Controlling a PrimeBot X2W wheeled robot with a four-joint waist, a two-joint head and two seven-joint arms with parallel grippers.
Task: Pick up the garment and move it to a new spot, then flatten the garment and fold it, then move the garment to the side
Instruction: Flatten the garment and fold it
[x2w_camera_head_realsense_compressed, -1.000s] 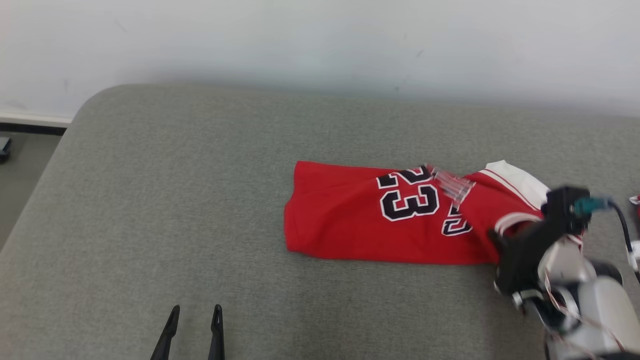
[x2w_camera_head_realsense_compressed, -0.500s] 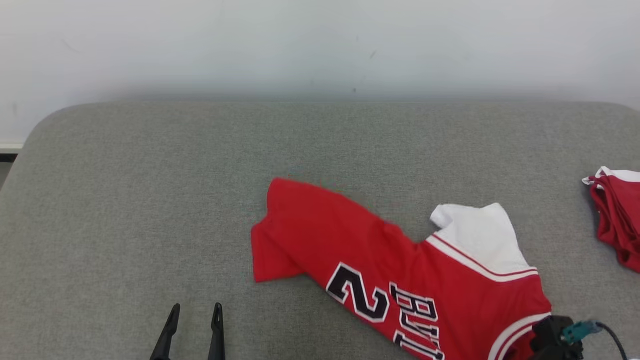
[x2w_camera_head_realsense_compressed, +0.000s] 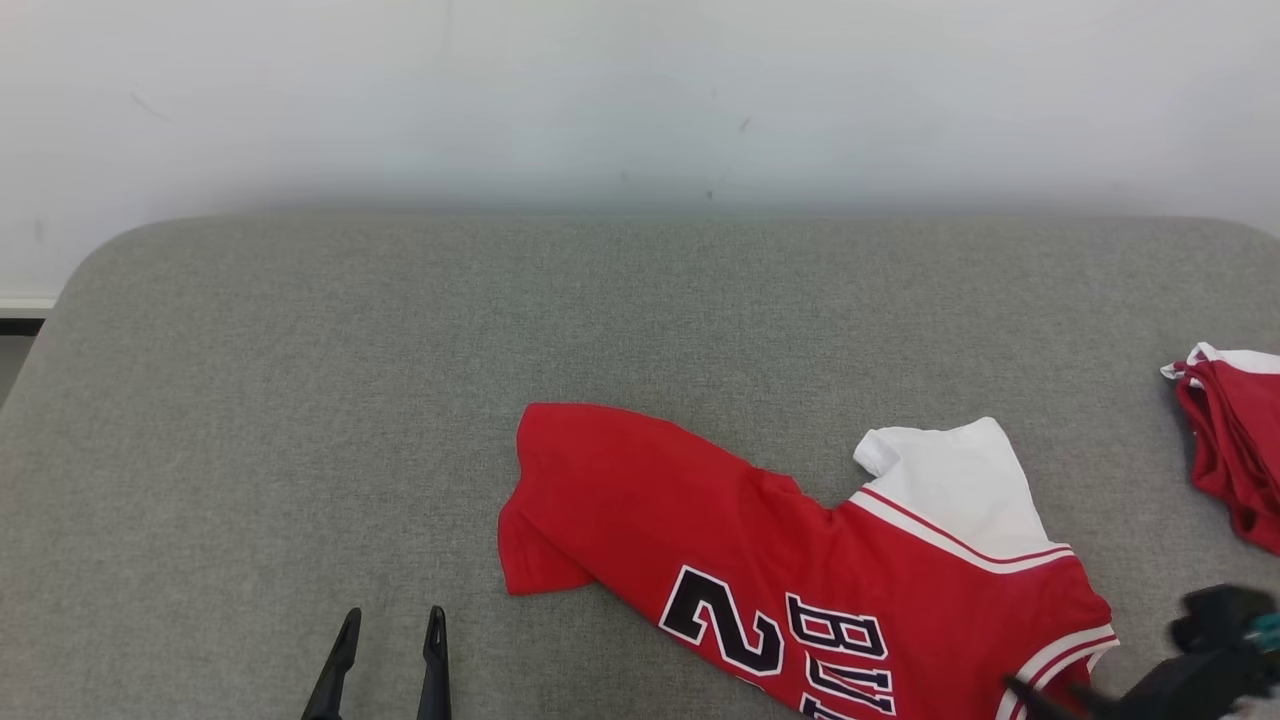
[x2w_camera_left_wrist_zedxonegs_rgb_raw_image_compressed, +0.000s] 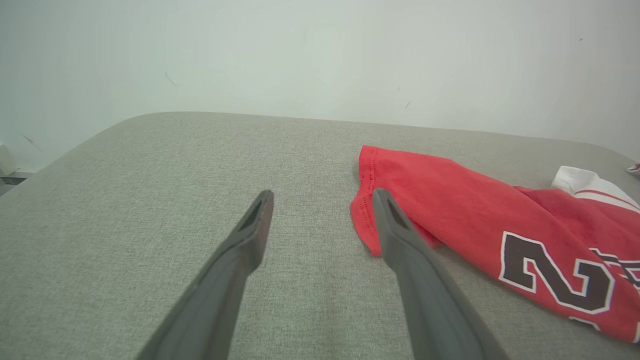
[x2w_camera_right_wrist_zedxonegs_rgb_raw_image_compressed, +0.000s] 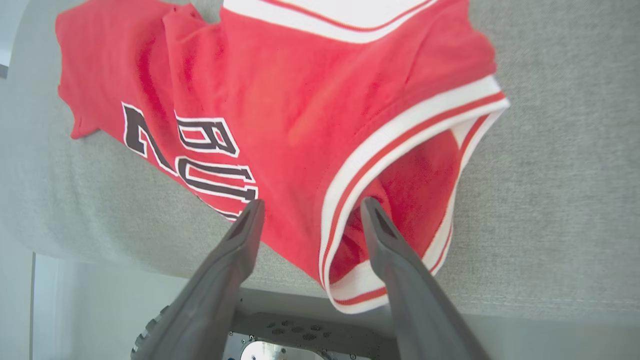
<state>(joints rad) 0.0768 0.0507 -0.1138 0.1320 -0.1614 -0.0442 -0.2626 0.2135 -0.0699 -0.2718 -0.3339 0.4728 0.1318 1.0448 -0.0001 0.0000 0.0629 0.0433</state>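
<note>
Red jersey (x2w_camera_head_realsense_compressed: 800, 540) lies slantwise on the grey padded surface (x2w_camera_head_realsense_compressed: 300, 400), toward its front right. It is partly spread, with creases through the body. The armhole trim (x2w_camera_right_wrist_zedxonegs_rgb_raw_image_compressed: 400, 130) droops over the front edge in the right wrist view.

Right gripper (x2w_camera_right_wrist_zedxonegs_rgb_raw_image_compressed: 311, 202): fingers apart, clamped on nothing, pointing at that striped trim band. Left gripper (x2w_camera_left_wrist_zedxonegs_rgb_raw_image_compressed: 322, 192): fingers wide apart, empty, well above the surface just beside the hem (x2w_camera_left_wrist_zedxonegs_rgb_raw_image_compressed: 362, 165).

Handling, as a judgement: thin, light, floppy knit. It won't hold a shape and will sag and bunch wherever you lift it. It isn't fragile, and it will likely drag rather than slide on this cloth-covered top.

Where to grip:
- Take the doubled edges, since they're firmer than the open body.
- The right hand gets the armhole trim or the white shoulder panel (x2w_camera_head_realsense_compressed: 960, 480).
- The left hand gets the hem corner in front of it.
- Pinch through both layers (a single layer just peels away and the shirt opens up).
- Pull the two grips apart to flatten.

Watch the overhanging part, which could slip off the edge. Don't confuse this jersey with the second red garment (x2w_camera_head_realsense_compressed: 1230, 450), well apart at the far right.
</note>
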